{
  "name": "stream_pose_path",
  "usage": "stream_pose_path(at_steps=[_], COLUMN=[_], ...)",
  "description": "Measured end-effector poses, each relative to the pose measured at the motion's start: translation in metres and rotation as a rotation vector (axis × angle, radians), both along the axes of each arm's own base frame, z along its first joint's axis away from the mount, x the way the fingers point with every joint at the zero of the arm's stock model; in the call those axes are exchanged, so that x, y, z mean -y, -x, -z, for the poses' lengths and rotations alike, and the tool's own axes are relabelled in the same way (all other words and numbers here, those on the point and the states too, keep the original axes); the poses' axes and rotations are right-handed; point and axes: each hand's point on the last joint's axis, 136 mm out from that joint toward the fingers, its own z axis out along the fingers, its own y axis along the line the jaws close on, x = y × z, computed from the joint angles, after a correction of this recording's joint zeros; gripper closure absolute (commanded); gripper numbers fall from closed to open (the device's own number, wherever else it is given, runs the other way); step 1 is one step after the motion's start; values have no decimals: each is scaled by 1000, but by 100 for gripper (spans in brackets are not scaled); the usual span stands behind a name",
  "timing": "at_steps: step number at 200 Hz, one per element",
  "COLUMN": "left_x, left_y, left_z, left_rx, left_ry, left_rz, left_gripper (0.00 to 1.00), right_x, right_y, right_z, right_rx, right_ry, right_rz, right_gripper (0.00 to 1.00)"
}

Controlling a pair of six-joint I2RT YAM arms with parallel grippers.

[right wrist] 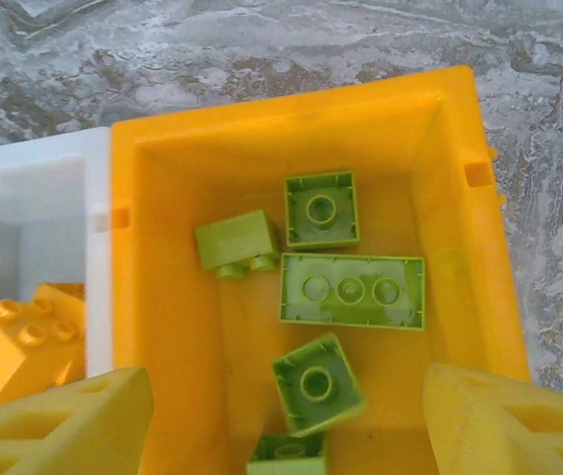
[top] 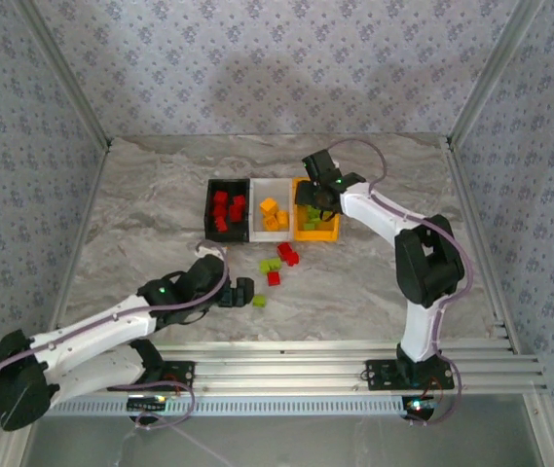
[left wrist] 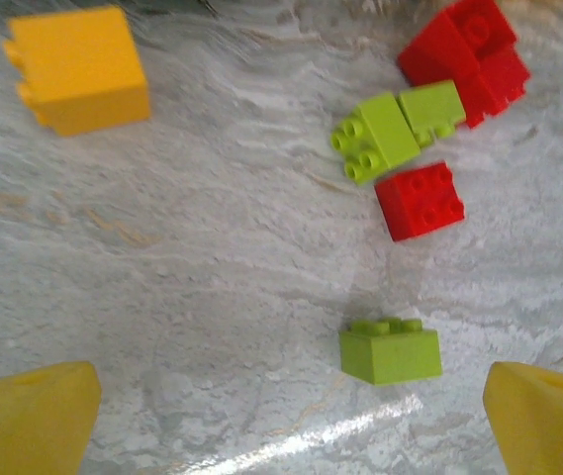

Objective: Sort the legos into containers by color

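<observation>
The left gripper, fingers spread wide and empty, has the lone lime-green brick lying on its side on the table just ahead, within the gap but off-centre toward one finger, so this arm is much the nearer. Beyond lie the mixed red and green bricks; farther still, the right gripper hangs, fingers apart, over the orange-yellow bin of sorted green bricks.

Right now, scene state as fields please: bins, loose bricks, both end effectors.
black bin: holds red bricks
white bin: holds orange bricks
orange-yellow bin: holds green bricks, at least five
loose on table: green pair, lone green brick, loose red bricks, loose orange brick
left end effector: open, lone green brick just ahead of it
right end effector: open, over orange-yellow bin
</observation>
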Motion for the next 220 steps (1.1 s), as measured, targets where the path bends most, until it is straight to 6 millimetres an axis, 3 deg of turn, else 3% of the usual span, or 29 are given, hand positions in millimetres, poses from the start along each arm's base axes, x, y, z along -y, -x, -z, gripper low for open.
stream_pose_path(at_steps=[39, 60, 83, 120, 162, 190, 220], left_x=[26, 38, 50, 66, 62, 65, 67], left_y=[21, 26, 22, 9, 3, 1, 0], left_z=[33, 50, 61, 70, 74, 73, 71], left_rx=[-72, -100, -110, -94, -73, -63, -61], left_ry=[-106, -167, -201, -226, -272, -256, -245], left_rz=[135, 181, 205, 216, 198, 191, 190], left_gripper=[6, 8, 11, 24, 47, 65, 71], right_x=[-5, -7, -1, 11, 24, 32, 39], right_y=[35, 55, 77, 103, 123, 137, 146], right_z=[-39, -49, -42, -38, -53, -42, -31], right_rx=[90, 123, 118, 114, 170, 159, 138], right_ry=[-55, -79, -85, -95, -148, -152, -142], right_rz=[-48, -74, -86, -83, -61, -44, -26], right_gripper=[25, 25, 25, 25, 25, 25, 25])
